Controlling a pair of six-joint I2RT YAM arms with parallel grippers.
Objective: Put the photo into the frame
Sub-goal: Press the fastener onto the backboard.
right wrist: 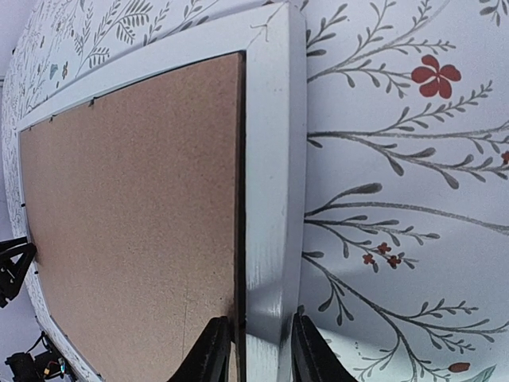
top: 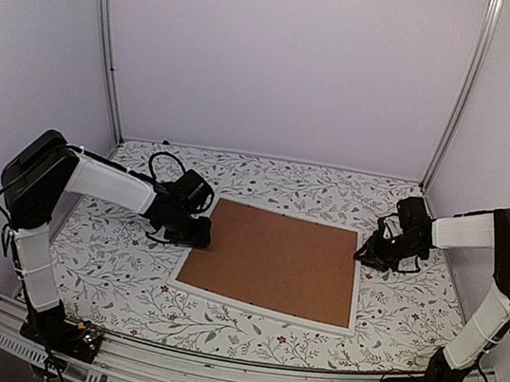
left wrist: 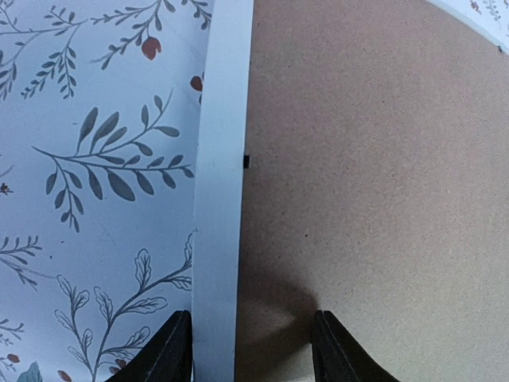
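The frame point(top: 257, 305) lies flat on the floral tablecloth, its white rim around a brown backing board point(top: 274, 259). The photo is hidden. My left gripper point(top: 193, 232) sits at the frame's left edge. In the left wrist view it point(left wrist: 253, 350) is open astride the rim point(left wrist: 219, 159), one finger against the rim's outer side, the other apart over the board point(left wrist: 374, 183). My right gripper point(top: 367, 256) is at the right edge. In the right wrist view it point(right wrist: 261, 350) flanks the rim point(right wrist: 274, 159) closely, with a thin gap on the board side.
The floral tablecloth point(top: 128, 268) covers the table. White walls and two metal posts point(top: 109, 44) close in the back and sides. The arm bases stand on the rail along the near edge point(top: 227, 379).
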